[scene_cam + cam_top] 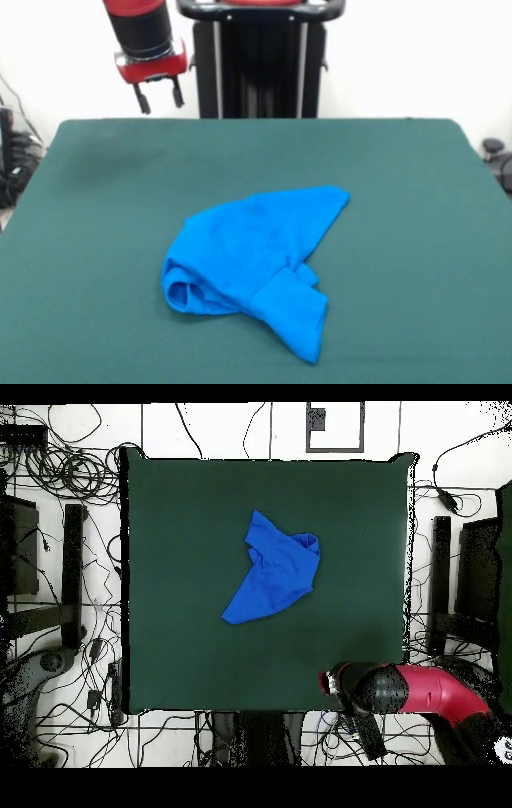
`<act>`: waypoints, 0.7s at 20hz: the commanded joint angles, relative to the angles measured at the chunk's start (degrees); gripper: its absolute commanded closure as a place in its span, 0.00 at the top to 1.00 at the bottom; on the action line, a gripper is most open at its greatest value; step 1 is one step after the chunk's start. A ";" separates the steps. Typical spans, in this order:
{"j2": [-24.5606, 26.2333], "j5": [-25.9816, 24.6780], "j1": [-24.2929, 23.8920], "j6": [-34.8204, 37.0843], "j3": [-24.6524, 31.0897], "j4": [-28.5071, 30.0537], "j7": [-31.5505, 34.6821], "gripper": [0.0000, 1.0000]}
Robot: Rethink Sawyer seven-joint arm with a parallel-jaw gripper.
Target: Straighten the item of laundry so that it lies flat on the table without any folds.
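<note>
Lying crumpled mid-table (88, 240): shirt (256, 248); claw (158, 98) open, well apart.

Arm (144, 32) is cut off by the top edge in the front view, only its lower end showing. In the overhead view the gripper (330, 682) is mostly hidden under the arm's own body, so its fingers can't be read there. T-shirt (256, 256) is folded over itself; neck opening and one sleeve are hidden in the folds. Table (80, 240) near edge is cut off below the T-shirt.
</note>
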 commanded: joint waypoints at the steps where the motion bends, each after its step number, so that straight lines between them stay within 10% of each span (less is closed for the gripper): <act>1: 2.29 1.68 4.60 6.64 5.03 -8.43 -6.56 1.00; 14: 3.21 2.51 8.77 10.39 4.84 -13.44 -6.77 1.00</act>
